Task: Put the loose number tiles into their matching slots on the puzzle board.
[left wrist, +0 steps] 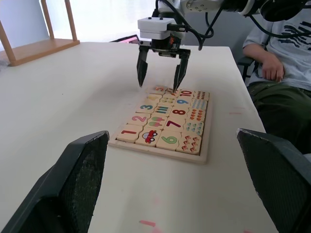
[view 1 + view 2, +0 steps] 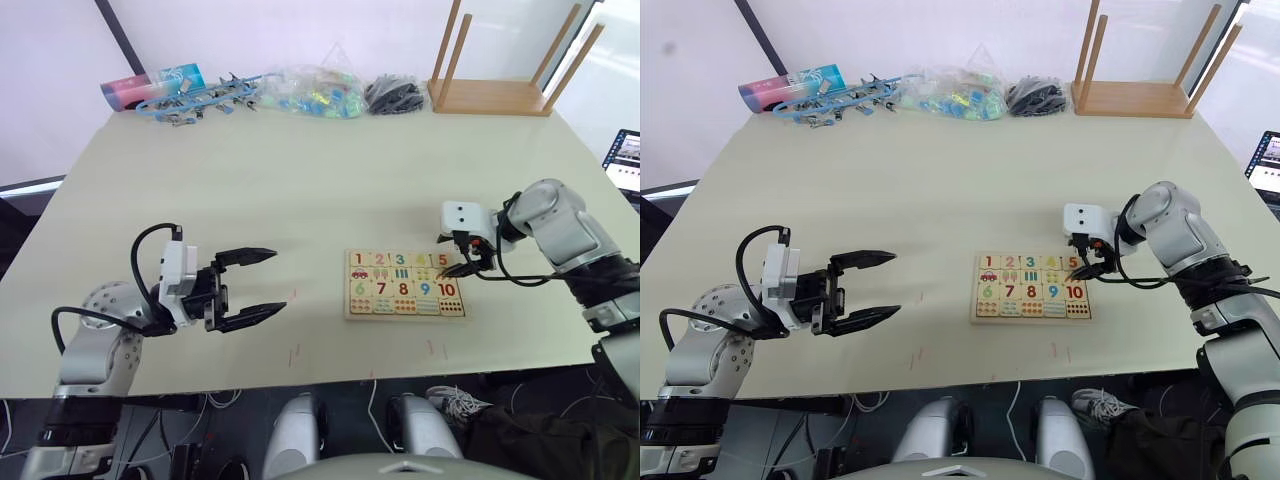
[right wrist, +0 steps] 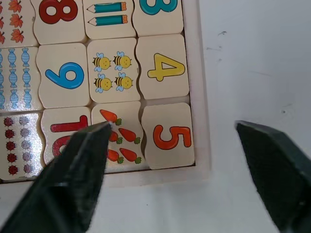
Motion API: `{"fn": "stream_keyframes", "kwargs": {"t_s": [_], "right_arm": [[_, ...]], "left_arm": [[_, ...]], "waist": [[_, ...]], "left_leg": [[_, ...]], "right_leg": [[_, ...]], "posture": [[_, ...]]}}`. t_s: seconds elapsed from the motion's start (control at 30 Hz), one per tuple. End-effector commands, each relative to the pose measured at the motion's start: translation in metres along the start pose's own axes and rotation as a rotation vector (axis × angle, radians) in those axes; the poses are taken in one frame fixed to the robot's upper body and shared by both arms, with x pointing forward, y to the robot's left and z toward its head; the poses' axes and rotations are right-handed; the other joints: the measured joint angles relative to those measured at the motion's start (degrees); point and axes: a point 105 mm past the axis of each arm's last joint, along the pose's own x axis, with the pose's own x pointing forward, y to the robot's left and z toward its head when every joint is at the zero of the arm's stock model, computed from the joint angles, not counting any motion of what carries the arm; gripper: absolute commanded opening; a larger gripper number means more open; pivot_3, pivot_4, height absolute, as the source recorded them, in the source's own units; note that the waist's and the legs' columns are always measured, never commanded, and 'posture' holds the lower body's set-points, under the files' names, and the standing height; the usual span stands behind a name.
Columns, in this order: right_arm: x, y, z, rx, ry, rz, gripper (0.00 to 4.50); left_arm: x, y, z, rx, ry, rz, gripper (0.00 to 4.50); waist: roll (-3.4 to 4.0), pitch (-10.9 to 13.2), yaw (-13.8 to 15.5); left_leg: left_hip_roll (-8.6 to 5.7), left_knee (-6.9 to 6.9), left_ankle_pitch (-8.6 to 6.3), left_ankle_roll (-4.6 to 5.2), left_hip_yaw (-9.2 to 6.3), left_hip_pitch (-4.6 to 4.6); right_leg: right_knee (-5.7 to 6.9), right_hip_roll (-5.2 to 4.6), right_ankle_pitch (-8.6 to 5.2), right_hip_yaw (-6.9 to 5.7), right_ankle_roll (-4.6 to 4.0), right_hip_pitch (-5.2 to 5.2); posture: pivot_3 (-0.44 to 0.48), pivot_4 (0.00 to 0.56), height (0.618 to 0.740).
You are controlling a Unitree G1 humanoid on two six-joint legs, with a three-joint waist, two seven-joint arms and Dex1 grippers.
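The right claw (image 2: 462,266) hung open over the orange 5 tile (image 3: 169,137), seated in the puzzle board (image 2: 405,315) (looked full). Left claw (image 2: 248,289) open; holding still.

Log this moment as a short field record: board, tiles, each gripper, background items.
board: flat light wooden puzzle board on the pale table
tiles: orange 5 tile seated in its corner slot; digits 1 to 10 all in place
right gripper: open, hovering over the board's 5 corner
left gripper: open, empty, apart from the board
background: upturned wooden stool, plastic bags at far edge
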Motion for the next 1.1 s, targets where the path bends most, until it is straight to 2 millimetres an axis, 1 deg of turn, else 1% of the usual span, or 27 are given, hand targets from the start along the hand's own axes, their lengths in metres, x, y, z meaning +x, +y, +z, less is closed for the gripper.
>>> {"fn": "stream_keyframes", "kwargs": {"t_s": [0.03,0.27,0.5,0.57,0.63,0.67,0.8,0.83,0.93,1.1], "right_arm": [[-0.010,-0.006,0.004,-0.019,-0.001,-0.022,4.04],[-0.026,-0.009,0.008,0.021,-0.047,-0.032,4.04],[-0.039,-0.013,0.011,0.091,-0.197,-0.087,4.04],[-0.041,-0.016,0.009,0.115,-0.241,-0.119,3.51],[-0.042,-0.015,0.003,0.142,-0.280,-0.151,2.73],[-0.042,-0.015,0.003,0.153,-0.321,-0.167,2.29],[-0.039,-0.013,0.000,0.203,-0.431,-0.222,0.12],[-0.037,-0.012,-0.002,0.218,-0.448,-0.238,0.05],[-0.030,-0.007,-0.007,0.247,-0.477,-0.267,0.05],[-0.018,0.002,-0.009,0.277,-0.538,-0.293,0.05]], "left_arm": [[0.000,0.002,0.008,0.041,-0.011,-0.002,4.50],[0.000,0.002,0.008,0.041,-0.012,0.000,4.50],[0.000,0.002,0.007,0.041,-0.014,0.001,4.50],[-0.001,0.002,0.006,0.041,-0.015,0.000,4.50],[-0.001,0.002,0.005,0.042,-0.015,-0.001,4.50],[-0.001,0.002,0.005,0.042,-0.015,-0.002,4.50],[-0.002,0.003,0.004,0.043,-0.016,-0.004,4.50],[-0.002,0.003,0.004,0.043,-0.016,-0.004,4.50],[-0.003,0.003,0.004,0.044,-0.017,-0.003,4.50],[-0.004,0.003,0.002,0.043,-0.017,-0.001,4.50]], "waist": [[0.00,0.0,0.0],[0.01,0.0,0.0],[0.00,0.0,0.0],[0.00,0.0,0.0],[-0.01,0.0,0.1],[-0.01,0.0,0.2],[-0.01,0.0,0.0],[-0.01,0.0,0.0],[-0.01,0.0,0.0],[-0.01,0.0,0.0]], "left_leg": [[0.00,0.00,0.00,0.00,0.00,0.00],[0.00,0.00,0.00,0.00,-0.01,-0.01],[0.00,-0.01,-0.01,0.01,-0.06,0.00],[0.00,-0.01,-0.01,0.01,-0.08,-0.01],[0.00,-0.01,-0.01,0.01,-0.08,-0.01],[0.00,-0.01,-0.01,0.01,-0.08,-0.01],[-0.01,-0.01,-0.01,0.01,-0.05,-0.03],[0.00,-0.01,-0.01,0.01,-0.04,-0.03],[0.00,-0.02,-0.01,0.01,-0.04,-0.01],[0.00,-0.02,-0.01,0.01,-0.05,-0.01]], "right_leg": [[0.00,0.00,0.00,0.00,0.00,0.00],[0.00,0.00,0.00,0.00,0.00,0.00],[0.00,-0.01,0.00,0.00,0.00,-0.01],[0.00,-0.01,0.00,0.01,0.00,0.00],[-0.01,-0.02,0.00,0.00,0.00,0.00],[-0.02,-0.02,0.00,0.00,0.00,0.00],[-0.03,-0.02,0.00,0.01,0.00,0.00],[-0.03,-0.01,0.00,0.01,0.01,0.00],[-0.01,0.00,0.00,0.00,0.00,0.00],[-0.01,0.00,0.01,0.01,0.01,0.00]], "posture": [[0.000,0.150,0.738],[0.000,0.150,0.738],[0.000,0.150,0.738],[0.000,0.150,0.738],[0.000,0.150,0.738],[0.000,0.150,0.738],[0.000,0.150,0.738],[0.000,0.150,0.738],[0.000,0.150,0.738],[0.000,0.150,0.738]]}}
